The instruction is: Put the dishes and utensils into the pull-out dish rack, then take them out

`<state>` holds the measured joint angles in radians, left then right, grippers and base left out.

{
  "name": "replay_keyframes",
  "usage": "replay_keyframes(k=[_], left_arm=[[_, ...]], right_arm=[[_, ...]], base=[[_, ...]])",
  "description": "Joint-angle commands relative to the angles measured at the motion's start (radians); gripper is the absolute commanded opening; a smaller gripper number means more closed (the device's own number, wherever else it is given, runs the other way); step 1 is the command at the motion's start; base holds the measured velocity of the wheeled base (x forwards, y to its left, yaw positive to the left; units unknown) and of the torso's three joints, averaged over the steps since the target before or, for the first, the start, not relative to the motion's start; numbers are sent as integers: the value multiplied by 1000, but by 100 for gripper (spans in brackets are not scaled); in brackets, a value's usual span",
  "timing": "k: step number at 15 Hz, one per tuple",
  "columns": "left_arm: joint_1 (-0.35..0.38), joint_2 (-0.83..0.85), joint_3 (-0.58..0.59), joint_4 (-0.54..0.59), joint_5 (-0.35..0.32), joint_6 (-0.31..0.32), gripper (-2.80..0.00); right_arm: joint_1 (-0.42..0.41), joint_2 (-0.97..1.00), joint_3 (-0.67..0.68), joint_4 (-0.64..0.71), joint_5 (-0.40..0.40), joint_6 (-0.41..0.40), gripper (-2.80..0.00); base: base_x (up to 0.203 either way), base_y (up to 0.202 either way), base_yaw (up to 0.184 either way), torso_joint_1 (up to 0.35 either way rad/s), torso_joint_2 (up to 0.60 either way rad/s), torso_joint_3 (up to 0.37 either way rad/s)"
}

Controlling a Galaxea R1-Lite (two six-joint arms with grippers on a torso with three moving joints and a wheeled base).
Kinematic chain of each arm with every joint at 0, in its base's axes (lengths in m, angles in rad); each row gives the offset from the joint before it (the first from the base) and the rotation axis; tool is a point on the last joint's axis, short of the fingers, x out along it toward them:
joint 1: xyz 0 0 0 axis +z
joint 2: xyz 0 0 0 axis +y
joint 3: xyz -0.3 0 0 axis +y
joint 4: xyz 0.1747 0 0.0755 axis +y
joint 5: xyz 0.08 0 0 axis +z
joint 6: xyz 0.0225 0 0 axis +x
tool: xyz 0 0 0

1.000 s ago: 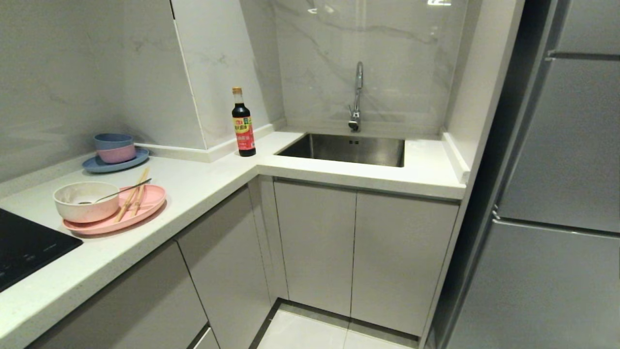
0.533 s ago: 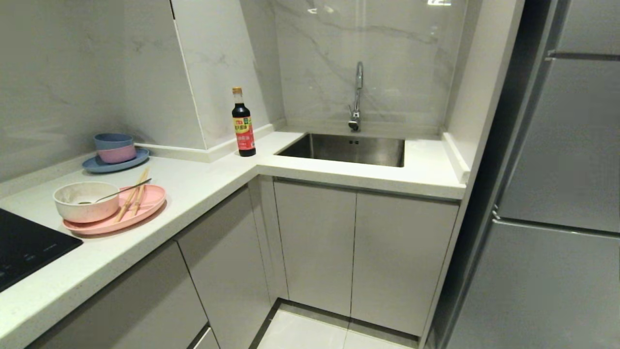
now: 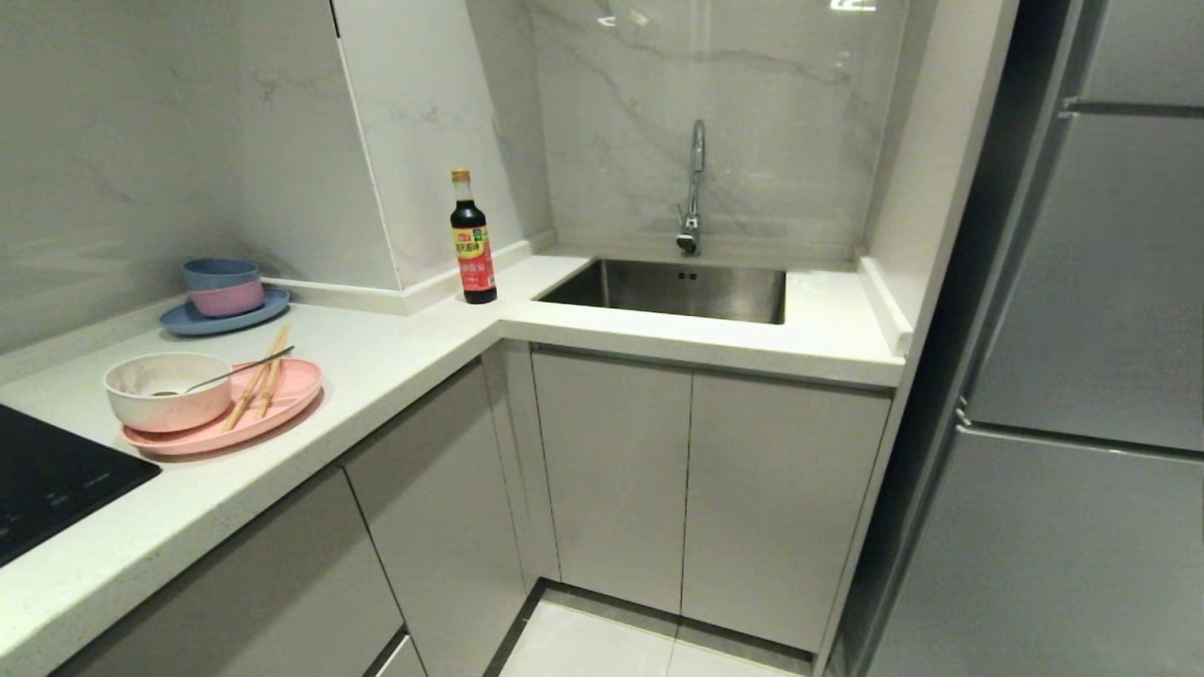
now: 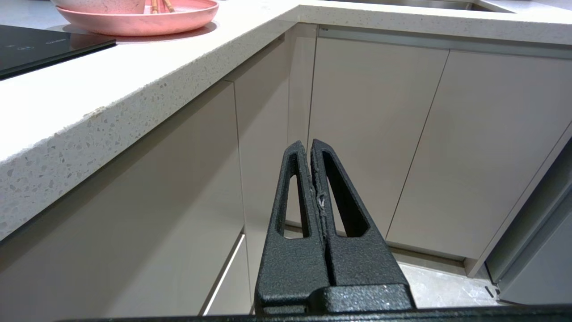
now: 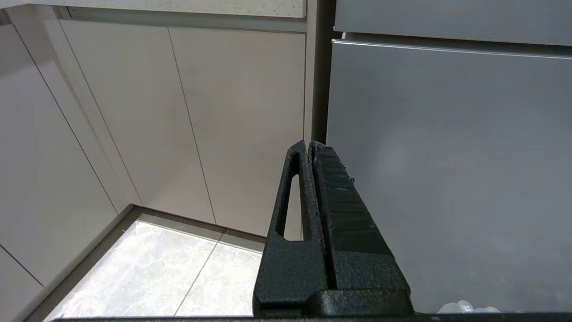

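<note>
Nothing has begun: on the white speckled stone tabletop (image 3: 376,376) sits the large flat pale-pink oval plate (image 3: 282,406), carrying the small cream-white round bowl (image 3: 160,390), the light wooden chopsticks (image 3: 256,381) and the slim silver spoon (image 3: 226,374). No dish rack is visible, only closed grey cabinet fronts (image 3: 611,470). Both the left gripper (image 4: 311,145) and right gripper (image 5: 309,147) hang low before the cabinets, jaws pressed together and empty, so I'd say the next move is finding and pulling out the rack.

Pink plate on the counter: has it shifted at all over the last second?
No. The pink plate sits in the same spot beside the black cooktop, with the cream bowl still on it.
</note>
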<state>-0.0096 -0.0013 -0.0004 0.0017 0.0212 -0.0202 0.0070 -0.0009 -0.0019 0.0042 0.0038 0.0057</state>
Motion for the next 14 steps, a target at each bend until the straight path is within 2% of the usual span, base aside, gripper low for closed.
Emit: replay_keyframes(k=[1, 14], left_arm=[[-1, 1, 2, 0, 0, -1, -280], [0, 1, 2, 0, 1, -1, -280]], right_arm=[[1, 1, 0, 0, 0, 0, -280], [1, 0, 1, 0, 0, 0, -280]], base=[[0, 0, 0, 0, 0, 0], [0, 0, 0, 0, 0, 0]])
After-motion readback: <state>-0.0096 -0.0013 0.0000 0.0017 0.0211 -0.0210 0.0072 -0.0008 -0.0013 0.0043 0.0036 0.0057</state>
